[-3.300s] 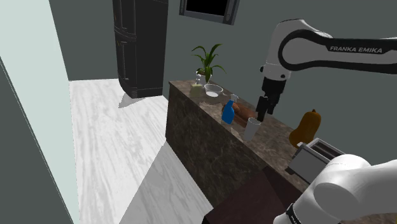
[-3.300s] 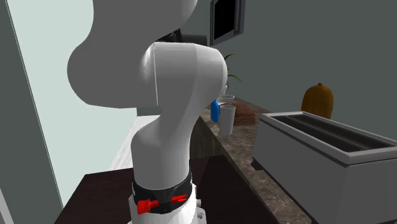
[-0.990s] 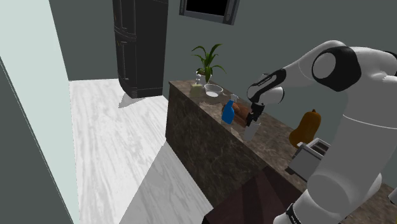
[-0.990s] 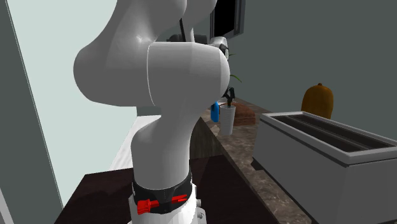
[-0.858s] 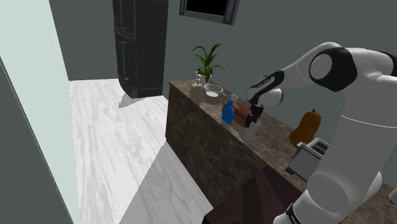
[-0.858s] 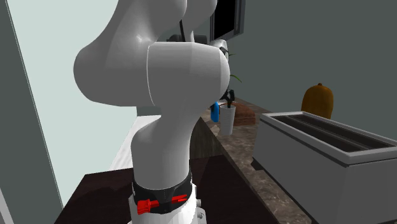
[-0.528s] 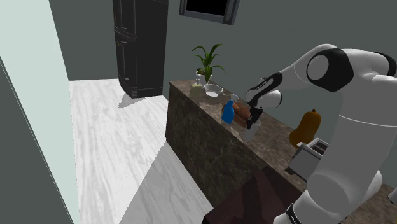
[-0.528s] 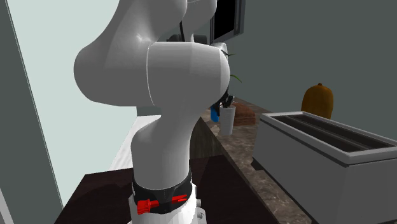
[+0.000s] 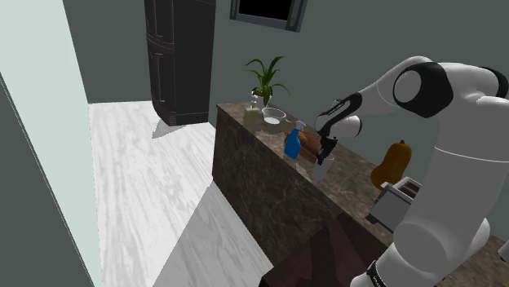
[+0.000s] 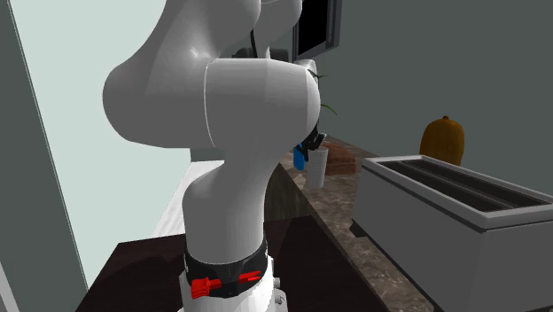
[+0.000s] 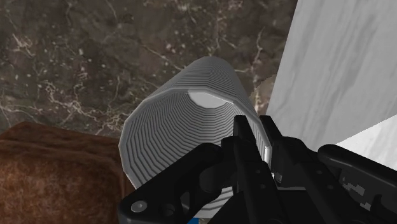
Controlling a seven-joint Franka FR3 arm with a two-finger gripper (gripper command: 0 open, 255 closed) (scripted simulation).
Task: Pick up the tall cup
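Note:
The tall cup [image 9: 320, 170] is a pale grey ribbed tumbler that stands upright on the dark marble counter [image 9: 273, 175], near its front edge. My black gripper [image 9: 326, 154] comes down onto the cup's top. In the wrist view the gripper [image 11: 259, 147] is shut on the cup [image 11: 181, 137], pinching its wall at the rim, one finger inside and one outside. The second exterior view has the cup [image 10: 316, 168] past the arm's white base, with the gripper [image 10: 312, 143] at its rim.
A blue bottle [image 9: 292, 145] and a brown loaf [image 9: 312, 143] sit close behind the cup. Farther back are a glass bowl [image 9: 274, 116] and a potted plant [image 9: 265, 78]. An orange squash [image 9: 391, 163] and a toaster [image 9: 401, 204] stand nearer the stand. A dark fridge [image 9: 179, 57] is across the floor.
The fingers have closed from wide apart onto the cup's rim. The hand settled slightly lower over the cup; the cup has stayed in place.

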